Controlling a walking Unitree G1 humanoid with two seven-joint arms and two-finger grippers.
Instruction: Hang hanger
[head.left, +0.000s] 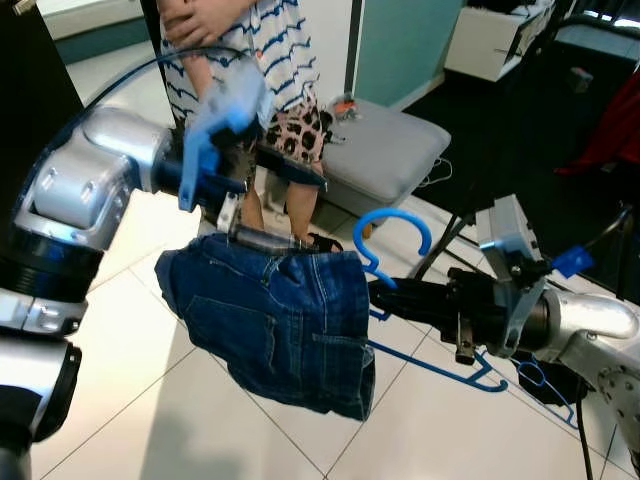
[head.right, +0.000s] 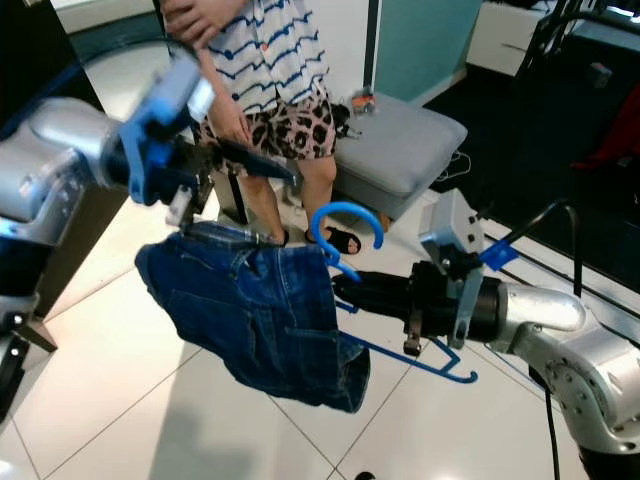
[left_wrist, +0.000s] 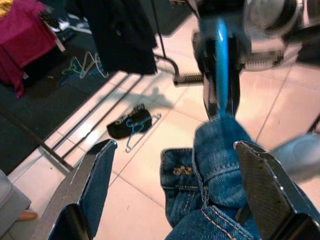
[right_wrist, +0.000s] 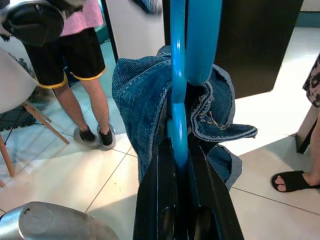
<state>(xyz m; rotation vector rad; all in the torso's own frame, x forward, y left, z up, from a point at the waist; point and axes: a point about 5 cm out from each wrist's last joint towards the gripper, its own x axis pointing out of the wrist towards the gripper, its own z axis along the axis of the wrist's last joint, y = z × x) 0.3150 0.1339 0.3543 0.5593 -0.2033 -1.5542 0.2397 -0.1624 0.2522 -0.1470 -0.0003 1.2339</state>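
Right gripper (head.right: 345, 290) clamped on blue hanger (head.right: 345, 222) at neck, held mid-air above tiled floor (head.left: 120, 330). Denim shorts (head.left: 275, 315) draped over hanger. Left gripper (left_wrist: 175, 195) spread wide around waistband. Person (head.left: 250, 60) stands behind.

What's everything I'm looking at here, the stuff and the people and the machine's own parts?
hanger: one, blue, held level above the floor, hook up.
denim shorts: one, dark blue, draped over the hanger.
ottoman: one, grey, behind the shorts.
person in striped top: one, white and blue, standing beside the ottoman.
person in black shorts: one, pink top, standing on the tiles.
spare hangers: a few, pale, on the dark floor.
tiled floor: white, underneath.
left gripper: black fingers apart, either side of the shorts' waistband.
right gripper: black fingers closed on the hanger.
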